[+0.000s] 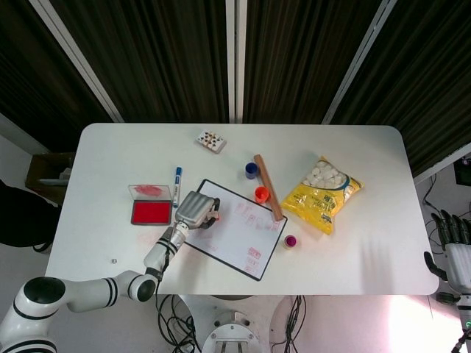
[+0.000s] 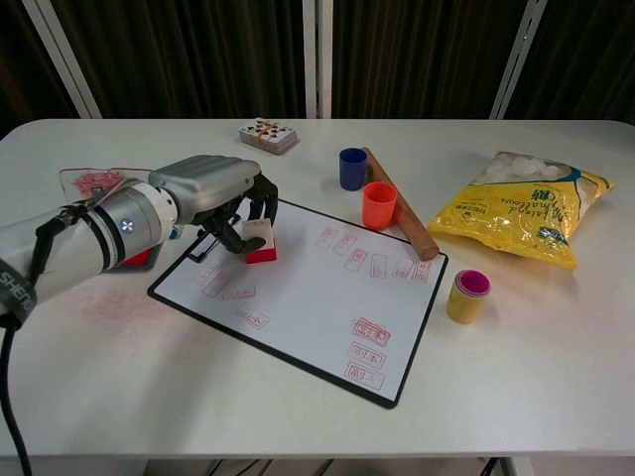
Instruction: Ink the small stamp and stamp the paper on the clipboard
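Just left of the left hand [image 2: 213, 193] lies the flat red ink pad [image 1: 151, 212]. That grey hand's fingers clamp the small red-based stamp block [image 2: 260, 241], seemingly pressed onto the white paper [image 2: 308, 293] of the black-edged clipboard [image 2: 298, 362]. Far right, the right hand [image 1: 452, 246] hangs empty, fingers apart.

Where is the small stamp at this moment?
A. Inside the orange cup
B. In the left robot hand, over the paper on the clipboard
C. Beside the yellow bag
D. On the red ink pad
B: the left robot hand holds the stamp at the paper near the clipboard's top left corner, away from the ink pad.
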Robot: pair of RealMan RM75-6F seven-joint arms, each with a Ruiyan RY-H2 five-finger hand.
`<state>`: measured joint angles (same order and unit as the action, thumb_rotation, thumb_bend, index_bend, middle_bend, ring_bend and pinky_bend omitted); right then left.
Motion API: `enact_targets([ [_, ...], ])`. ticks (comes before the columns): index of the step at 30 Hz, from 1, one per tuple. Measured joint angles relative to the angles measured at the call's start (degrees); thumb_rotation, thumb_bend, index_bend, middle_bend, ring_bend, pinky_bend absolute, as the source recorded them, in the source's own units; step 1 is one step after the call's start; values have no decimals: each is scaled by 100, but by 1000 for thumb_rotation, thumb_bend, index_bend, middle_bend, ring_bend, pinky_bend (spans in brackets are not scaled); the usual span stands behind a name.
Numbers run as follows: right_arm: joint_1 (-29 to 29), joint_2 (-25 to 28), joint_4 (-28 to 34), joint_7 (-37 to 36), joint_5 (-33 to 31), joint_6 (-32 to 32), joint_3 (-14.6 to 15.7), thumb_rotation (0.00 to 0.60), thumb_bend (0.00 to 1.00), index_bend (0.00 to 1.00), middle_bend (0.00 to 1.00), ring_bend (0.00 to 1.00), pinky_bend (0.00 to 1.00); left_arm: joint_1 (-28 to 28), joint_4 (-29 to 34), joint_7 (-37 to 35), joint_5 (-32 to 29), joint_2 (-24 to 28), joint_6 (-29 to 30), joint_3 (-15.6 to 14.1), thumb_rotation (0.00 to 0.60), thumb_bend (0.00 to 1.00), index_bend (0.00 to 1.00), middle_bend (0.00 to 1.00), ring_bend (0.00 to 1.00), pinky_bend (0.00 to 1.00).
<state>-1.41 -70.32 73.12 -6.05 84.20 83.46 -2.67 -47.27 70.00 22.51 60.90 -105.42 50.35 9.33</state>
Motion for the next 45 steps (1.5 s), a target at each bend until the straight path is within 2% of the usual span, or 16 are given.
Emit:
enact_targets([
  [8,12,-14,-50,-29,-13,-11,3,600,296,0,0,0,0,-2,-148,-71,50,-100,-39,-7,600,423,692,718,764,839],
  [15,20,4,-39,-47,1,36,-12,600,296,0,0,0,0,25,-1,-115,73,14,23,51,600,423,694,719,765,839],
  [21,9,54,16,-30,12,62,-39,600,296,0,0,0,0,110,612,-150,126,450,203,137,600,423,697,727,765,840],
  [28,-36,80,150,52,68,61,-46,600,296,0,0,0,0,355,1814,-191,296,1342,542,140,600,425,698,728,766,840],
  [30,-53,89,197,101,92,59,-42,600,296,0,0,0,0,487,2096,-208,376,1591,669,64,600,425,697,728,767,840],
  [36,-86,103,267,183,132,64,-42,600,296,0,0,0,0,1115,2503,-408,777,2040,1196,-501,600,425,696,727,769,840],
  [41,-95,89,281,227,125,40,-30,600,296,0,0,0,0,1684,2357,-781,1306,2084,1706,-1036,600,422,693,725,771,840],
  [45,-100,72,299,268,129,31,-18,600,296,0,0,0,0,1950,2054,-1014,1539,1982,1860,-1232,600,422,689,723,771,840],
])
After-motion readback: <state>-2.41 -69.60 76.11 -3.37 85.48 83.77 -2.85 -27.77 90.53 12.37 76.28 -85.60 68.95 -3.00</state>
